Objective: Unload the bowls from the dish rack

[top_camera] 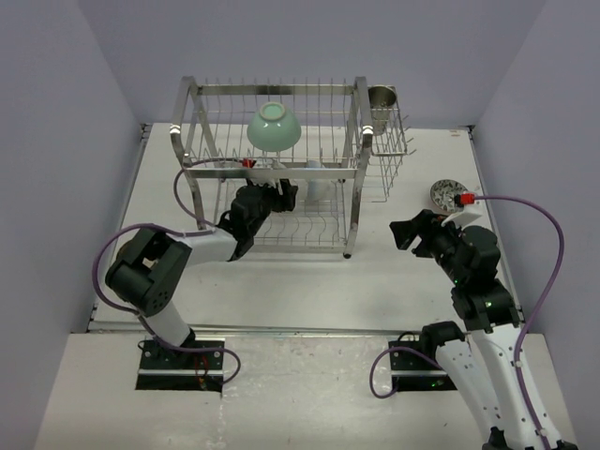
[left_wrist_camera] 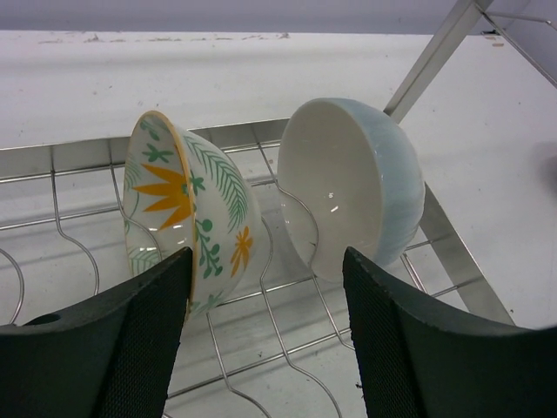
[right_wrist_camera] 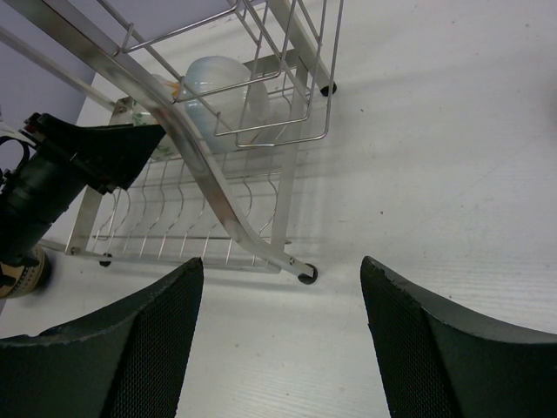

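- Flowered bowl (left_wrist_camera: pixel 187 218) and pale blue bowl (left_wrist_camera: pixel 357 196) stand on edge in lower tier of dish rack (left_wrist_camera: pixel 244 133), propped by wire dividers, neighbouring slots, rims apart.
- Mint-green bowl (top_camera: pixel 274 127) upside down on top tier, draining position.
- Patterned bowl (top_camera: pixel 447 194) on table (top_camera: pixel 375 281) right of rack: judged unloaded.
- Left gripper (left_wrist_camera: pixel 265 340) inside lower tier, fingers spread, nothing between. One finger just beside flowered bowl, contact unclear. Likely lining up on its wall.
- Right gripper (right_wrist_camera: pixel 283 340) released, empty, hovers over table apart from rack, out of left arm's way.
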Controlling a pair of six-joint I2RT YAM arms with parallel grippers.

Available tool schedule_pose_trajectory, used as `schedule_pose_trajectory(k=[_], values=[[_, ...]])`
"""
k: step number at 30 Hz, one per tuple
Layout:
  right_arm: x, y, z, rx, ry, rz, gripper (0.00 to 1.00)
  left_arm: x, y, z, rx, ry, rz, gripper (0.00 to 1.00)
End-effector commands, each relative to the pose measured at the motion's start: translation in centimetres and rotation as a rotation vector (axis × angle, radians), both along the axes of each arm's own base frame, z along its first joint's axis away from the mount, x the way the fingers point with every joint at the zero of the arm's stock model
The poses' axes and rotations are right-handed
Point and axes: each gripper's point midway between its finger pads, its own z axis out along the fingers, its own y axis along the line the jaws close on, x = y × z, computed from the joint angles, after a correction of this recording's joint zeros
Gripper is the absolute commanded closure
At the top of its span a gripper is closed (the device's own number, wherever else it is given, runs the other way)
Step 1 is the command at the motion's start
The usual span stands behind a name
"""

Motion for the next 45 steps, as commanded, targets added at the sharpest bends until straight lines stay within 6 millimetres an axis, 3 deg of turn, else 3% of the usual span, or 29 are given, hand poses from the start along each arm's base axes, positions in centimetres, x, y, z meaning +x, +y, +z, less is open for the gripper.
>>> schedule_pose_trajectory(k=[1, 6, 15, 18, 20, 27, 34, 37, 45], values=[[0.0, 0.0, 1.6, -0.008, -0.048, 0.007, 0.27, 1.6, 0.0, 1.6, 0.022, -0.044, 0.018, 0.29], [0.0, 0.0, 1.7, -0.008, -0.051, 0.006, 0.27, 2.4, 0.2, 1.2, 0.023, -0.034, 0.016, 0.29], [-0.1, -0.1, 2.0, -0.009, -0.064, 0.004, 0.27, 3.4, 1.4, -1.3, -0.001, 0.013, 0.023, 0.34], [0.0, 0.0, 1.8, -0.010, -0.055, 0.007, 0.27, 3.7, 1.3, -1.1, -0.013, 0.004, 0.003, 0.45], [0.0, 0.0, 1.7, -0.009, -0.053, 0.006, 0.27, 3.8, 1.1, -0.9, -0.022, -0.001, -0.012, 0.58], [-0.1, 0.0, 1.7, -0.010, -0.053, 0.008, 0.27, 3.6, -0.3, 0.8, -0.093, -0.036, -0.106, 0.75], [-0.2, 0.1, 1.6, -0.009, -0.051, 0.014, 0.27, 2.9, -1.7, 1.2, -0.189, -0.046, -0.220, 0.94], [-0.1, 0.1, 1.6, -0.009, -0.050, 0.014, 0.27, 2.2, -2.5, 1.7, -0.260, -0.059, -0.283, 1.00], [-0.1, 0.1, 1.6, -0.011, -0.050, 0.013, 0.27, 0.4, -3.5, 2.7, -0.424, -0.099, -0.398, 1.00]])
